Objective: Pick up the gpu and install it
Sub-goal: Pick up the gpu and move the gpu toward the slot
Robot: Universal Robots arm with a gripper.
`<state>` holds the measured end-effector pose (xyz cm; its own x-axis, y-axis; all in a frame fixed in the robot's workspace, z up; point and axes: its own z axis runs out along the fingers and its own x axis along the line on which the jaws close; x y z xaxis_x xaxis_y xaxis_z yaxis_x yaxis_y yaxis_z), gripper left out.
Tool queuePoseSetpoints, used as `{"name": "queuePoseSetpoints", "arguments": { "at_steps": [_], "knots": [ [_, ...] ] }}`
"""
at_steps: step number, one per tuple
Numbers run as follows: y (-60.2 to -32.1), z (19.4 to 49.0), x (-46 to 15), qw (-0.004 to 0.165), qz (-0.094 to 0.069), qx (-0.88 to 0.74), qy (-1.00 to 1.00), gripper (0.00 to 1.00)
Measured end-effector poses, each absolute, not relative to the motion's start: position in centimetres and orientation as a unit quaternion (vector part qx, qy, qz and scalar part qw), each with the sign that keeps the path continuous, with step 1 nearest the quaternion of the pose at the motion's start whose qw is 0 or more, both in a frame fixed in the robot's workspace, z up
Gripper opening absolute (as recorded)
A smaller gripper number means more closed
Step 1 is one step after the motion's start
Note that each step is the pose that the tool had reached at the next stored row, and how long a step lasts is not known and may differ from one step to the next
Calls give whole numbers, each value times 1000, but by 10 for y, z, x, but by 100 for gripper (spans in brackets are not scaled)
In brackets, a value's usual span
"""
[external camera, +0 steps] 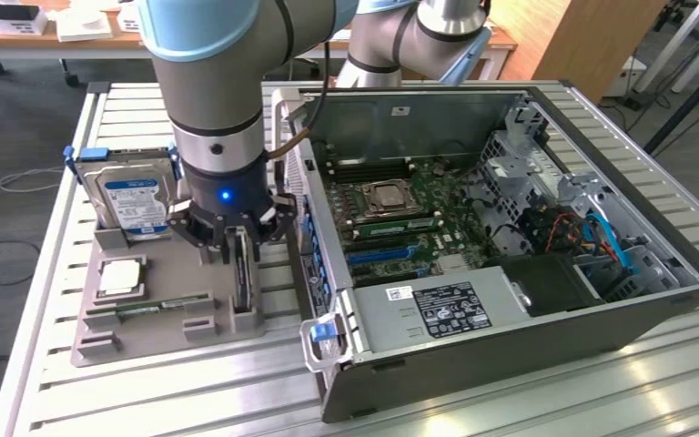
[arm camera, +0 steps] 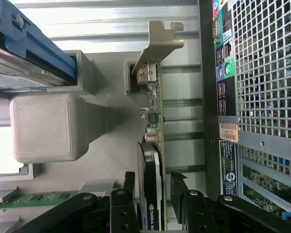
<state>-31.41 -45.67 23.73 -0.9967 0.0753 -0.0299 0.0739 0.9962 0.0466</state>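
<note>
1. GPU stands on its long edge in a slot of the grey holder at the exterior view's left. It is just beside the open computer case and not inside it.
2. From the wrist, the GPU shows only its thin top edge: silver bracket, then green board, then black cooler. Its other end runs out of the frame between the gripper's links, and its lower edge is sunk in the slot.
3. In the exterior view the gripper hangs over the card and covers part of it.
4. The gripper is partly closed, with one of its black fingers on each side of the card. A strip of the silver table shows between the board side and its finger. On the cooler side the gap is too thin to judge contact. Nothing is clamped.
5. A hard drive stands in the holder toward the upper left of the exterior view, its lower part hidden by the holder's posts. A memory stick lies flat lower down.
6. The NVIDIA logo on the cooler can be read, but the lettering after it is cut off at the frame edge.
</note>
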Motion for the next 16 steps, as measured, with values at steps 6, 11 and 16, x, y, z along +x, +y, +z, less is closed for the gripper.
{"name": "queuePoseSetpoints", "arguments": {
  "at_steps": [6,11,16],
  "knots": [
    [-456,237,-314,16,23,37,999,43],
    [-456,237,-314,16,23,37,999,43],
    [-456,237,-314,16,23,37,999,43]
  ]
}}
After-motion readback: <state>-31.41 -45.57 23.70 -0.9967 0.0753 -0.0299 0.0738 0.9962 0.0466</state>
